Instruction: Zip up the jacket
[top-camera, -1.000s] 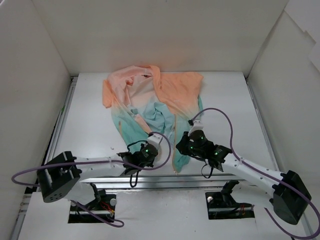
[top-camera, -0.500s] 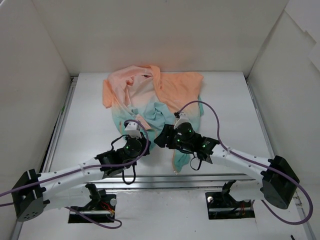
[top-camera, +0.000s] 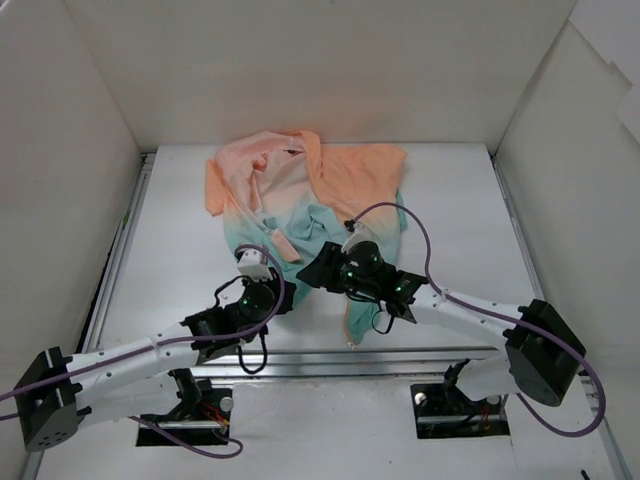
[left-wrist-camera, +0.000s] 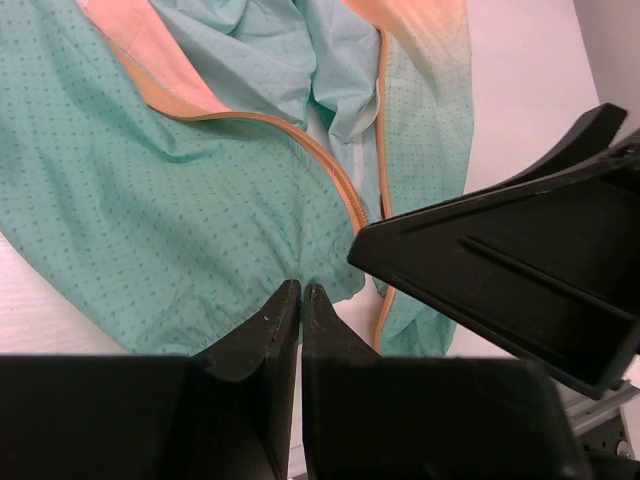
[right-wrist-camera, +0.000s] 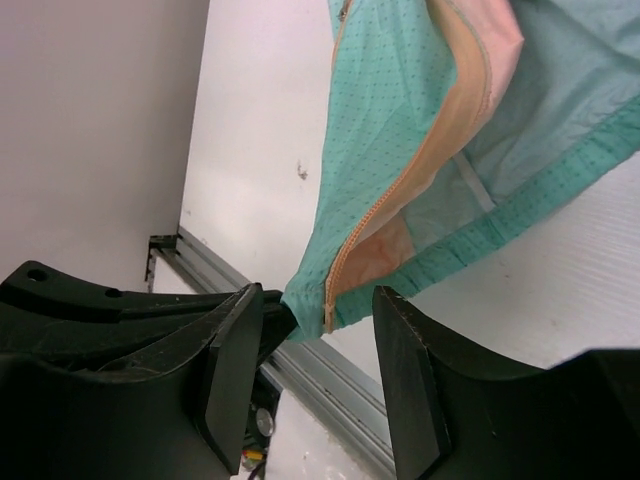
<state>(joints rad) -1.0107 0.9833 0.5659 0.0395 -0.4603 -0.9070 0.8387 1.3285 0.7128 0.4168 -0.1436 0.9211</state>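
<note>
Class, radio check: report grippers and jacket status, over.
Left gripper shut on jacket hem. Right gripper jaws open near zipper bottom. Zipper undone. No obstruction.

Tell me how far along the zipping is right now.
Done: nothing zipped; the jacket lies open and rumpled. In hand: the left gripper pinches the teal hem; the right gripper is open around the lower end of the orange zipper edge. Left: join the ends, pull the zipper up.
</note>
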